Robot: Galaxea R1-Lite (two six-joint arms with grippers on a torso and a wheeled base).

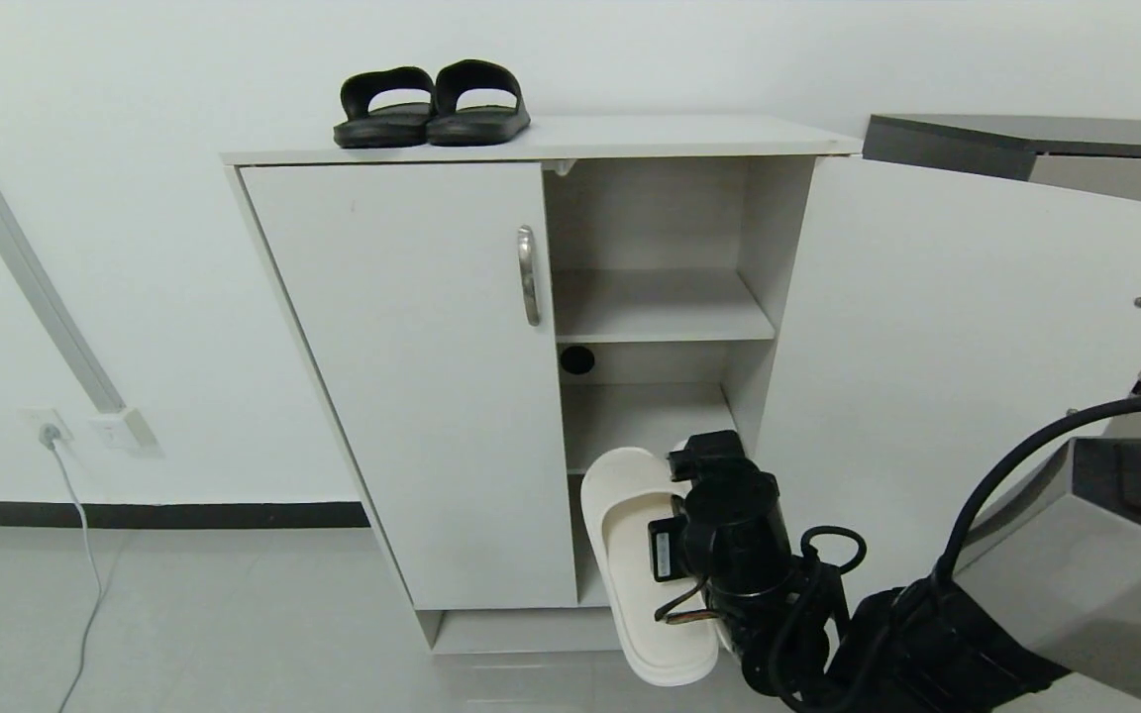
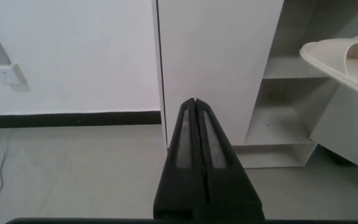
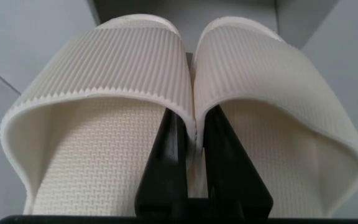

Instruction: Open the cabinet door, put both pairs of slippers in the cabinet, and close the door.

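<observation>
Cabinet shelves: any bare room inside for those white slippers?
Right of the closed door, the upper shelf and lower shelf lie bare. The cabinet top is free right of the black slippers. Crowded: the low opening, where the right gripper holds the white slippers.

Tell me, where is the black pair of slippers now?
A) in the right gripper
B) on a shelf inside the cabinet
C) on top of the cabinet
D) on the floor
C: the black slippers sit side by side on the cabinet top; the right gripper holds the white slippers instead.
</observation>
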